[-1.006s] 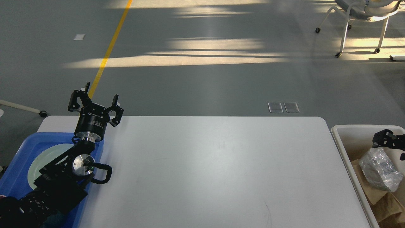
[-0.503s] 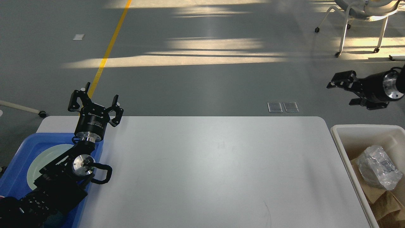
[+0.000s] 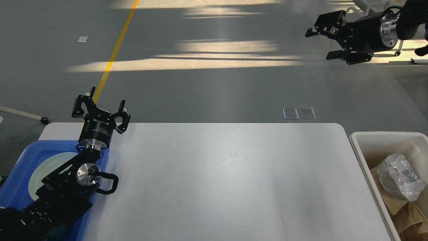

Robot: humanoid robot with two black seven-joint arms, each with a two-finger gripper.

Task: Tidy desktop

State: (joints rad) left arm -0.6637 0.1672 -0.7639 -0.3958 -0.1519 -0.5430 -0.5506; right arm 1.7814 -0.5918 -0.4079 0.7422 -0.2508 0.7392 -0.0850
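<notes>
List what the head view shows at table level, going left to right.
Blue tray holding a pale plate → left end effector, open, over the tray's right edge → bare white desktop → off-white bin with a clear plastic wad on brown paper.

table middle: bare table (image 3: pixel 217 180), open passage
left edge: blue tray (image 3: pixel 20 157) and left arm block
right edge: bin (image 3: pixel 359 142) wall just beside table
</notes>
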